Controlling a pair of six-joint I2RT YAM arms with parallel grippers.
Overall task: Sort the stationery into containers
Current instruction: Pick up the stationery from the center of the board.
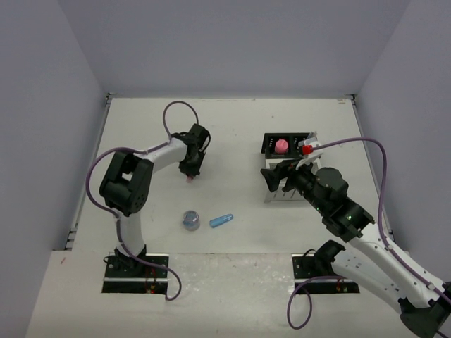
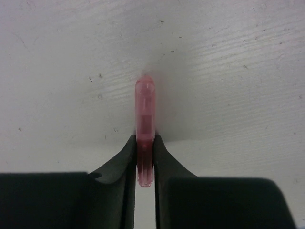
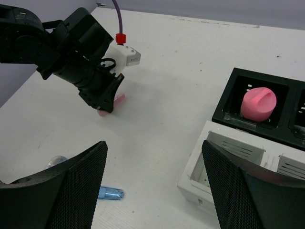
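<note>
Top external view: the left arm [image 1: 151,158] reaches out over the middle-left of the surface [image 1: 232,127], while the right arm [image 1: 338,204] stretches toward the two boxes on the right
Left hand [image 2: 144,139]: closed tight on a pink capsule [image 2: 145,102], pinching its middle so that an end sticks out on each side of the fingers
Pink capsule: held low and roughly flat along the surface, well apart from both boxes; whether its far end touches the surface cannot be told
Right hand [image 3: 153,145]: fingers spread wide with nothing between them, hanging over the near-left side of the white box [image 3: 189,181]
White box: stands on the right side of the surface, its two compartments side by side
Black box [image 3: 228,95]: directly behind the white box and close against it, with a pink rounded piece [image 3: 259,102] sitting in its left compartment
Blue capsule [image 1: 221,220]: lies flat near the front of the surface, between the two arm bases
Blue-grey roll [image 1: 190,220]: just left of the blue capsule, apart from it
In the way: the right arm covers most of the white box in the top view; in the right wrist view its own finger hides part of the roll and the picture's edge cuts off the black box's right compartment
</note>
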